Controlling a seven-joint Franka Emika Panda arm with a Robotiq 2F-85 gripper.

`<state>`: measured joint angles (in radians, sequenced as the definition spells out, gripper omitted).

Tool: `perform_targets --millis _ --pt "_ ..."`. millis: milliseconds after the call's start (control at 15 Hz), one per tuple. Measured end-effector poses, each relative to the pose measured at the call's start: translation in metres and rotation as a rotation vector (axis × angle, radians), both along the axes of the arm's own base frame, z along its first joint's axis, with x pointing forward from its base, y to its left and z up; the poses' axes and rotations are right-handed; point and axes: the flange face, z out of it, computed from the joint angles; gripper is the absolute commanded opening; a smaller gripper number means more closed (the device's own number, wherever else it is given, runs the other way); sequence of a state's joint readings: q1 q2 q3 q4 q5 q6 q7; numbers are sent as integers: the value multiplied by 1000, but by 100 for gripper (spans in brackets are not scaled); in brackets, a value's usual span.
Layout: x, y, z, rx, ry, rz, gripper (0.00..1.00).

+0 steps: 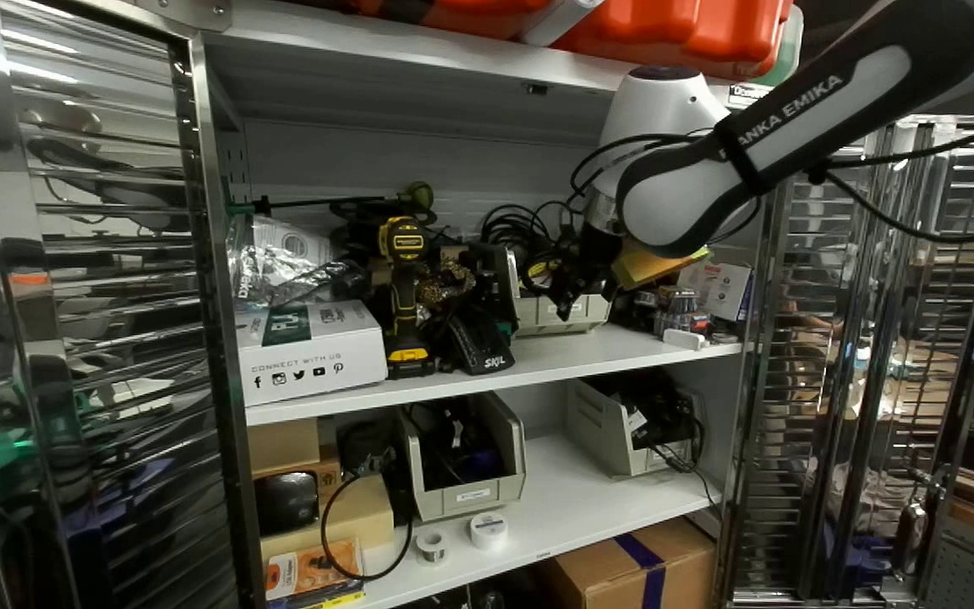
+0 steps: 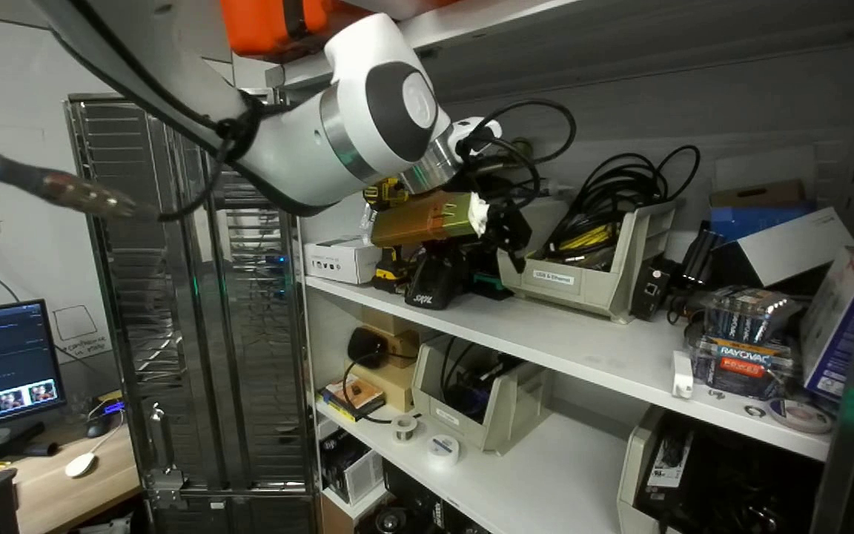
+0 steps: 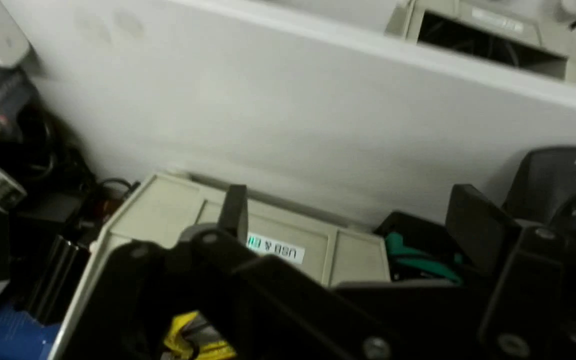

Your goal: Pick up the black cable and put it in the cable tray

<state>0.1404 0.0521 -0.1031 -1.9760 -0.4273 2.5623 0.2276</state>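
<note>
Gripper (image 3: pixel 350 222) hangs close to the front wall of the beige tray (image 2: pixel 583 291), and you have its fingers spread wide. In the wrist view, you see part of the tray's label (image 3: pixel 280 248) between them. Black coils (image 2: pixel 623 179) rise above the tray's rim, with yellow cable (image 2: pixel 588 239) showing too; you cannot tell whether the small black cable is among these. Farther along the same shelf (image 2: pixel 575 335), a drill (image 1: pixel 403 292) stands just beside a white box (image 1: pixel 314 359).
</note>
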Motion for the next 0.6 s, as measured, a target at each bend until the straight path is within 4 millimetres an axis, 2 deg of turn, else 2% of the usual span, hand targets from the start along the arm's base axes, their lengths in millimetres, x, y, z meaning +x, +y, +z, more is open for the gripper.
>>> perform_targets --millis 267,600 --pt "-57 -13 8 5 252 -32 100" --pt "-118 -37 46 67 547 -70 100"
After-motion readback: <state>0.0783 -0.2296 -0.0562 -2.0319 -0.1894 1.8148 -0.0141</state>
